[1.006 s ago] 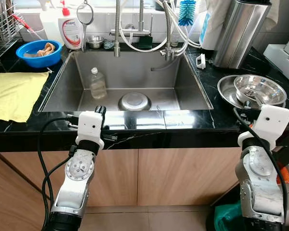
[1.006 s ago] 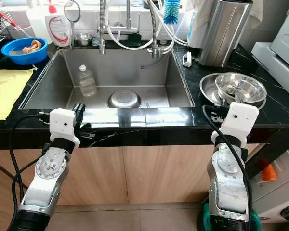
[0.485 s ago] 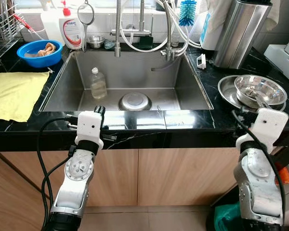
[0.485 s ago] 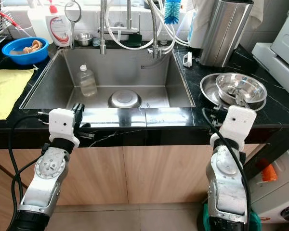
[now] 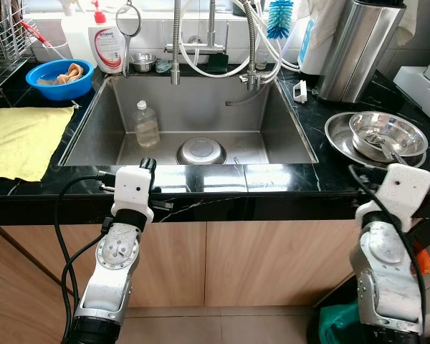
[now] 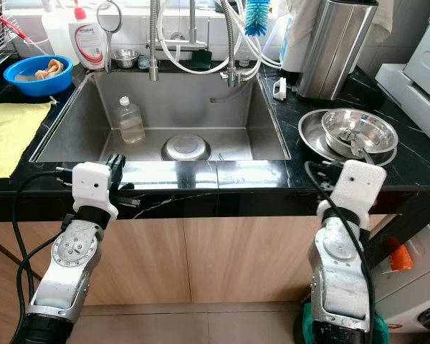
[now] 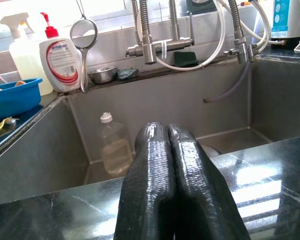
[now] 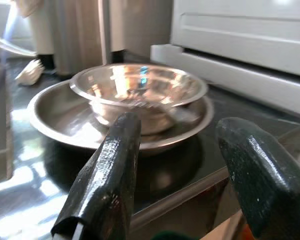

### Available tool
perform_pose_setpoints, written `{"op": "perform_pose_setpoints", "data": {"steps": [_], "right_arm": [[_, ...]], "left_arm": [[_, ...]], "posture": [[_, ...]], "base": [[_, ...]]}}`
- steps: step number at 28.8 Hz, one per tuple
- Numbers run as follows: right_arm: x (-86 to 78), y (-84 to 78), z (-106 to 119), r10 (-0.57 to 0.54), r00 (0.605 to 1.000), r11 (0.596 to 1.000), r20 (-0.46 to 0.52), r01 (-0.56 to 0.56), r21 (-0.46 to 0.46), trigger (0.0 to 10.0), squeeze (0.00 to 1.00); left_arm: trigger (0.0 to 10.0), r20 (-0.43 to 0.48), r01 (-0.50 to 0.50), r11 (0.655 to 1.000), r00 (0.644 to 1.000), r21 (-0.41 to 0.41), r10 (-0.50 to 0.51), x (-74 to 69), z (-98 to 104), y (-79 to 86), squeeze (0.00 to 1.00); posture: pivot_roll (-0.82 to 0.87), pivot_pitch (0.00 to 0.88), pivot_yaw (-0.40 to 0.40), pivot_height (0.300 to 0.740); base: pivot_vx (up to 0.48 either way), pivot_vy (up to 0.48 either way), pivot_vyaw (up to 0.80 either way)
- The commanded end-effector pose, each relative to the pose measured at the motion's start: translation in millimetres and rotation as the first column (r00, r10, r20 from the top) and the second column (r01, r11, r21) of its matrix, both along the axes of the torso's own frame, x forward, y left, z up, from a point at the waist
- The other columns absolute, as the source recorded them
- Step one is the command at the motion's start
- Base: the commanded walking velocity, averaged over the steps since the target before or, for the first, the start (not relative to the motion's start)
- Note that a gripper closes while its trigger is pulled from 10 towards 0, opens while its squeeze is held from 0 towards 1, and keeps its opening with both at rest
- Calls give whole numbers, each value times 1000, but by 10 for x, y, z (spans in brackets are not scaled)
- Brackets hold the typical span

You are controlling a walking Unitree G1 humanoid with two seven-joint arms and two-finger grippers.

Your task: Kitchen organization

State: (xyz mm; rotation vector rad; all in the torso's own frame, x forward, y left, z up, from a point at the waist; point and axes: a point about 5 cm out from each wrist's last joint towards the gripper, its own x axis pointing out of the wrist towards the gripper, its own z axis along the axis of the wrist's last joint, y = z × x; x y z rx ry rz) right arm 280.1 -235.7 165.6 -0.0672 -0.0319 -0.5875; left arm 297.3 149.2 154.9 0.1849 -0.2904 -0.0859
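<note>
**Right Gripper Near Stacked Bowls at Counter Edge**

The bowl sat nested in a wider pan on the black counter, right of the sink; a utensil, too small to identify, lay inside the bowl; the stacking suggested washed ware set aside for sorting. The right gripper was held at the counter's front edge with its fingers spread wide; the bowl and pan lay just beyond the fingertips, left of the gap's centre, largely behind the left finger, not touching either finger; this placement was judged an approach for grasping the rim. The left gripper rested over the counter's front edge before the sink, its two fingers pressed together and holding nothing; it appeared idle. In the sink stood a plastic bottle by the left wall, upright, and an upturned steel bowl near the front wall. A yellow cloth lay flat on the counter to the left; behind it was a blue basin, and a soap bottle stood at the back ledge.
</note>
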Motion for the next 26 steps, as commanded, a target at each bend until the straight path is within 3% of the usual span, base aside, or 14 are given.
{"op": "perform_pose_setpoints", "data": {"steps": [1,26], "right_arm": [[-6,-22,99,-20,999,1000,35,21,-10,10000,0],[63,6,129,-34,999,999,36,34,9,10000,0]], "left_arm": [[10000,17,-8,1000,1000,14,8,-7,35,9,0],[10000,14,2,999,1000,33,-2,-5,42,0,0]], "posture": [[-116,0,-18,731],[-112,0,-12,731]], "base": [[0,0,0],[0,0,0]]}}
